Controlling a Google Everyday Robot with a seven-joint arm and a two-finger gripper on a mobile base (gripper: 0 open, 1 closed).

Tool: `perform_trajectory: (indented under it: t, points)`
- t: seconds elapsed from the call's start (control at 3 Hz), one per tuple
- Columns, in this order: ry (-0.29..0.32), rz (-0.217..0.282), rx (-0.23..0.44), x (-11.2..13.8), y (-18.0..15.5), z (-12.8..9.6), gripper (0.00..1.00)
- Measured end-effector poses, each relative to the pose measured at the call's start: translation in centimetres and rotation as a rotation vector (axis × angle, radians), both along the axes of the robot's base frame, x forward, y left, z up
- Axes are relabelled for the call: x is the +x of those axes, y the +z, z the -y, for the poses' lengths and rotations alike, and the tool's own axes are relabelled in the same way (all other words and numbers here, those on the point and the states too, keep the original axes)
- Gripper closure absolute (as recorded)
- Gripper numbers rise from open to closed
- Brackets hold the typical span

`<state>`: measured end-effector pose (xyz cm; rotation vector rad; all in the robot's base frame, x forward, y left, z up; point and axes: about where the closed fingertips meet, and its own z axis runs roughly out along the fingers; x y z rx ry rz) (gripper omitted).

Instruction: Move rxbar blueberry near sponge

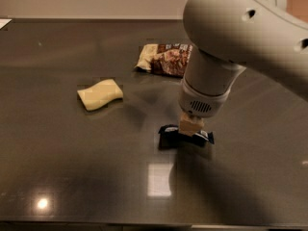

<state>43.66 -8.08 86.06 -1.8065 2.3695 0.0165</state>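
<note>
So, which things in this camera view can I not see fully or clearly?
All in the camera view:
1. Rxbar: its middle is covered by the end effector, which sits low on top of it. Whether the bar is gripped cannot be told.
2. Snack bag: its right end is hidden behind the arm.
3. Arm: cut off by the top and right edges.
4. Print on the rxbar and snack bag: too small to read.
</note>
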Motion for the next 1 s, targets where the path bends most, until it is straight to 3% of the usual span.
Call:
perform_trajectory:
  t: [1.0]
  points:
    - [0.101, 0.040, -0.011, 6.0, 2.9, -6.2, 1.00]
